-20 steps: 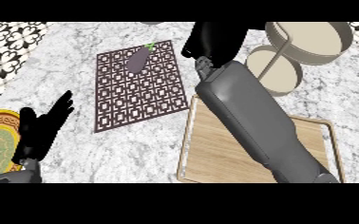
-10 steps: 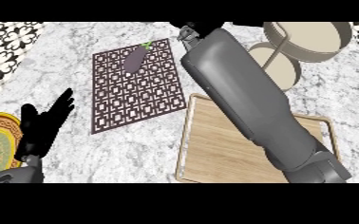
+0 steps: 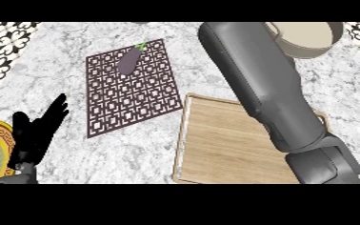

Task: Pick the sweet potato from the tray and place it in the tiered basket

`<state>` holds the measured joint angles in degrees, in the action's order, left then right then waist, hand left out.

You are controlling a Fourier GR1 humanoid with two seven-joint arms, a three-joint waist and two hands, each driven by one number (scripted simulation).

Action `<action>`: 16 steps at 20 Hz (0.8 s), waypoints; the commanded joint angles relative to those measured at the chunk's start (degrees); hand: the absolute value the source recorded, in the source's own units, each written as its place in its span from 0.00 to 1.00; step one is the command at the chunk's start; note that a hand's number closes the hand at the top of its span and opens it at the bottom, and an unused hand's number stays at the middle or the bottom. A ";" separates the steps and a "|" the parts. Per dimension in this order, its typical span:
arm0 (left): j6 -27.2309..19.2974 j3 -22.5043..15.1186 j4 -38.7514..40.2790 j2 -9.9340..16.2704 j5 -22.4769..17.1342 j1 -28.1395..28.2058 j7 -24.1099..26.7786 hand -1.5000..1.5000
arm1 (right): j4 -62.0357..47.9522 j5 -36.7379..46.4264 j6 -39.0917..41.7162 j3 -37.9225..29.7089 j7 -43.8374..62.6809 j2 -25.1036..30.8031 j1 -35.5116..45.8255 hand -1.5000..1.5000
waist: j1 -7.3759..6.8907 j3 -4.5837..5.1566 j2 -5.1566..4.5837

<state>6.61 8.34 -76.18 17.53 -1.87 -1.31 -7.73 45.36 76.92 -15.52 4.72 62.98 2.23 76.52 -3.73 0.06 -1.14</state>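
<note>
**Arm over tray, hand out of view**

Eggplant (image 3: 128, 60) lying near the far edge of a patterned mat (image 3: 134, 100), purple, with a green tip. Right forearm (image 3: 264, 86) stretched across the wooden tray (image 3: 211, 148) toward the basket (image 3: 306, 38); right hand beyond the frame, possibly. Left hand (image 3: 38, 131) resting low left, fingers spread, holding nothing.

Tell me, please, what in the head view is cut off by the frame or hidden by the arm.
Head view: the right forearm covers much of the wooden tray and part of the tiered basket; the right hand is outside the frame; the left hand is cut at the lower left edge, fingers straight; the eggplant on the patterned mat is fully visible.
</note>
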 commanded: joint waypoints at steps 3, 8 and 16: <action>2.19 1.63 0.88 1.55 -1.64 -0.21 0.86 0.50 | -4.96 -2.16 -14.92 -7.76 -0.80 1.13 1.98 1.00 | 0.41 -0.01 -0.06; -1.54 0.07 2.54 -1.00 1.58 -1.12 1.52 0.50 | -13.24 -5.05 -21.31 -12.68 -8.94 3.88 2.95 1.00 | 0.85 0.01 -0.14; -0.36 -0.24 -0.34 -0.37 0.92 -0.32 -0.80 0.50 | -27.10 5.30 -1.55 -5.07 -12.76 13.10 7.57 1.00 | 0.46 0.17 -0.13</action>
<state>6.42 8.94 -76.97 17.69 -1.72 -1.47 -8.62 24.04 77.79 -25.43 -3.67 50.77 12.07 80.73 -3.07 0.17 -1.15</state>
